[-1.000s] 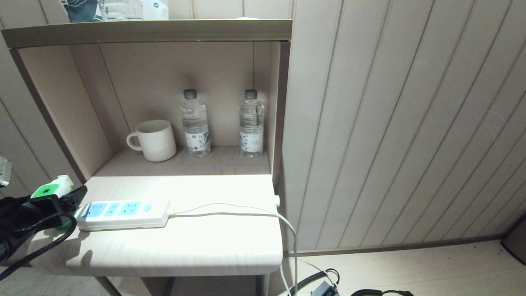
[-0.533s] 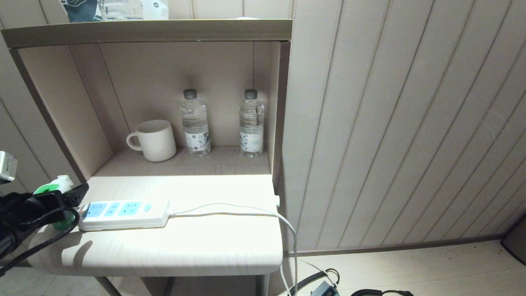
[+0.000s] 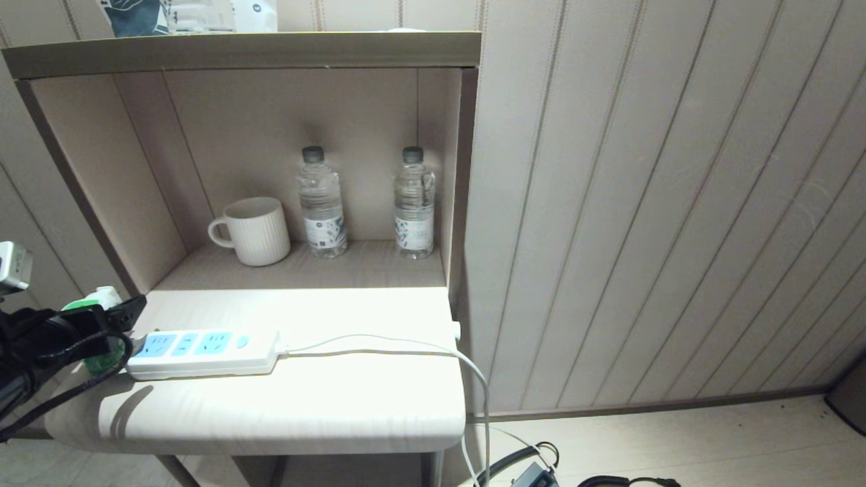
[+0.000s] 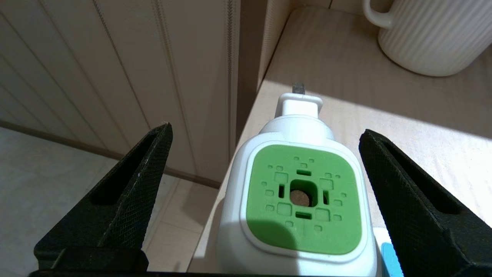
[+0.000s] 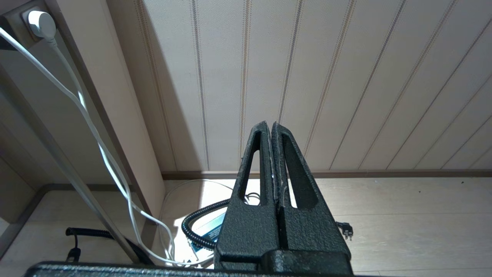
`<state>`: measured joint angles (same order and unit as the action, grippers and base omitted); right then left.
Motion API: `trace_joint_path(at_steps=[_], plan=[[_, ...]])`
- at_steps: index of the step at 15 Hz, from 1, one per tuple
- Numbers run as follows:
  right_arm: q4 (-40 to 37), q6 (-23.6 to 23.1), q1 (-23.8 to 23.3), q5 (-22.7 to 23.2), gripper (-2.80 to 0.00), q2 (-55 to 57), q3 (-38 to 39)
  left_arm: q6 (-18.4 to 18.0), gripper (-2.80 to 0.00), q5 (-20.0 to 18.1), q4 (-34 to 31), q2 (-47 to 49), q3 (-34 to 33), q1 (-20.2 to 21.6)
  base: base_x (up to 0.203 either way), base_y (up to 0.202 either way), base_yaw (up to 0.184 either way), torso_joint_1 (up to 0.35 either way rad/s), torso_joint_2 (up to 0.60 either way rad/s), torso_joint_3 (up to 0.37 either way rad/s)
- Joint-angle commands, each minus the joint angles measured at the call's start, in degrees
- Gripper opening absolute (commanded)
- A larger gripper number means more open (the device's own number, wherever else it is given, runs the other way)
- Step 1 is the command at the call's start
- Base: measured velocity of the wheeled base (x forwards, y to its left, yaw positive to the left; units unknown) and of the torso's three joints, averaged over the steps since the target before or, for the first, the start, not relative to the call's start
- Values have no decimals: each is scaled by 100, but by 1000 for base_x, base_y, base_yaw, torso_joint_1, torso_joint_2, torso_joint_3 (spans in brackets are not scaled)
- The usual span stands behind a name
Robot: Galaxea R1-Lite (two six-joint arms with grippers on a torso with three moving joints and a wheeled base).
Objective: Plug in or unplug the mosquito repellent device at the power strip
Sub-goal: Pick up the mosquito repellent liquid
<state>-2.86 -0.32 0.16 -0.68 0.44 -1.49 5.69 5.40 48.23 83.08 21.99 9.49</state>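
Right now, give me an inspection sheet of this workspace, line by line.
Surface: pale wooden table top in front of an open shelf niche.
Job's things: mosquito repellent device stands upright at the table's left end, beside the power strip; all three blue socket faces show empty.
Clutter: ribbed mug and two water bottles in the niche.
Hands: left hand open, its fingers either side of the device with gaps; right hand shut, parked low, pointing at the wall.
Cables: the strip's white cord runs over the table's right edge down to the floor.
Surroundings: striped wall panelling, pale floor.
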Motion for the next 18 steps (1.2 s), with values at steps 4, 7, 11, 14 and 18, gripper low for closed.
trace_joint_path(at_steps=[4, 7, 11, 14, 18], plan=[[-4, -3, 2, -2, -280, 0, -1, 21, 0, -1, 29, 86, 104, 34, 0, 0, 0, 0, 0, 0], [-4, -3, 2, -2, -280, 0, -1, 38, 0, -13, 29, 57, 86, 35, 0, 0, 0, 0, 0, 0], [-4, -3, 2, -2, -280, 0, -1, 38, -280, -13, 20, 34, 78, 35, 0, 0, 0, 0, 0, 0], [-4, -3, 2, -2, -280, 0, -1, 38, -280, -13, 20, 33, 69, 35, 0, 0, 0, 0, 0, 0], [-4, -3, 2, -2, -280, 0, -1, 38, -280, -21, 20, 7, 51, 35, 0, 0, 0, 0, 0, 0]])
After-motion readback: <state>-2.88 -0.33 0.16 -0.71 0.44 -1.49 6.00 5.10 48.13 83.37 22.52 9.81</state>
